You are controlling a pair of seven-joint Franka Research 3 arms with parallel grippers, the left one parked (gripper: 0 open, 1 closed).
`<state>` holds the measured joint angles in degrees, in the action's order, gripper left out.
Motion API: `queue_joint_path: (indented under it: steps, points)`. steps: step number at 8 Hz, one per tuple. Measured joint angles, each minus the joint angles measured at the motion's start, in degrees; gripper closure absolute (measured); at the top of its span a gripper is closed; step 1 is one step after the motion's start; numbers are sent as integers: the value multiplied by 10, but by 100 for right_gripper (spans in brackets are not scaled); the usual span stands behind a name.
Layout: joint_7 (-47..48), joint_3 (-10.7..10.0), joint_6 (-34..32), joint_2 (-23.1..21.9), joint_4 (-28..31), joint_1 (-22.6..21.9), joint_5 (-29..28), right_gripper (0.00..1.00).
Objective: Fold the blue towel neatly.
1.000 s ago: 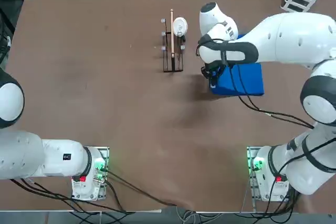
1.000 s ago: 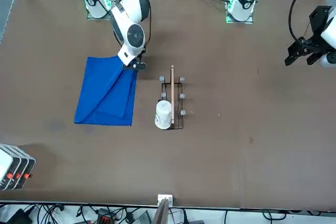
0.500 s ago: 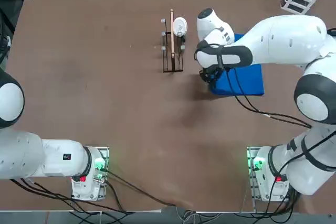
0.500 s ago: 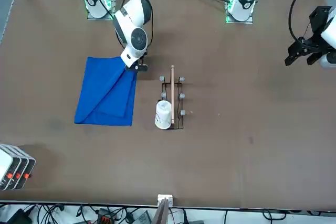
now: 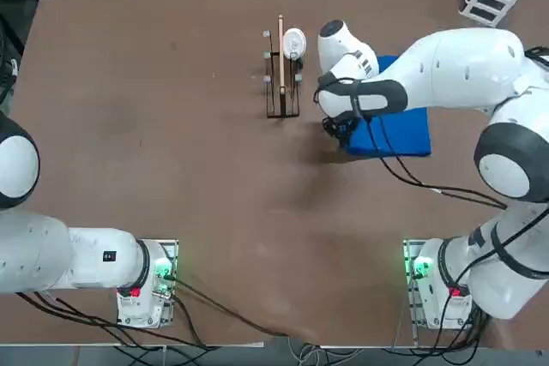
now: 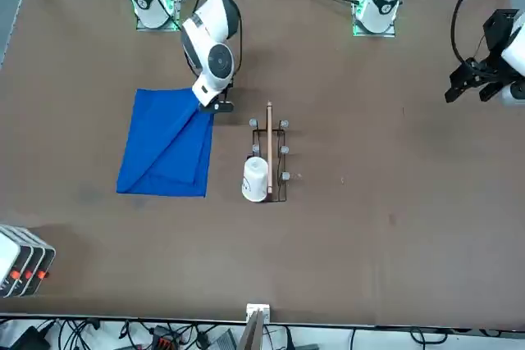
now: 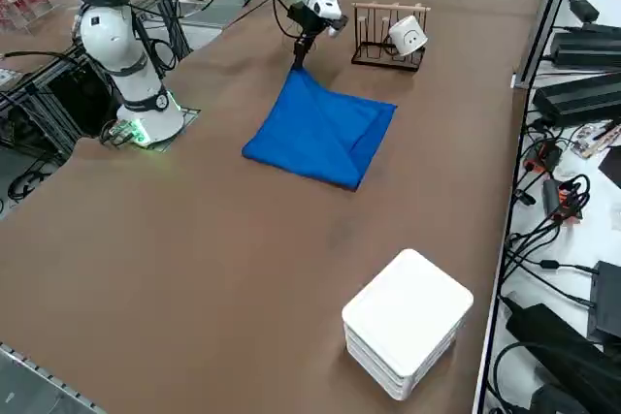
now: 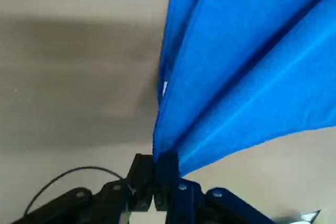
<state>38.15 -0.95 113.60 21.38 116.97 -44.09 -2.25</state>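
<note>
The right gripper (image 8: 155,174) is pinched tight on one corner of the blue towel (image 6: 168,145), holding that corner lifted off the table (image 6: 369,227). From the fingers the cloth fans out and down, the rest lying partly folded on the tabletop. Just beside the gripper, away from the towel, stands a small wooden rack (image 6: 271,157) with a white cup (image 6: 256,178) on it.

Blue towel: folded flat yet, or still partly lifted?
Partly lifted: the right gripper, shut, pinches one corner of the blue towel above the table; the rest lies loosely folded.
</note>
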Motion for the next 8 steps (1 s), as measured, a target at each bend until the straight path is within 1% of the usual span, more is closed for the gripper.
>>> queue_joint_path:
  steps: [1,3,4,5,6,7,8]
  points:
    - [1,0,1,4,0,-4,0,88]
    - [2,0,2,7,-1,-6,0,56]
    - [8,-1,2,7,-6,-6,0,34]
    - [26,-3,3,7,-19,-5,0,16]
    - [48,-9,3,6,-40,-2,0,1]
    - [65,-18,2,6,-63,7,0,0]
    - [71,-28,2,6,-84,27,0,0]
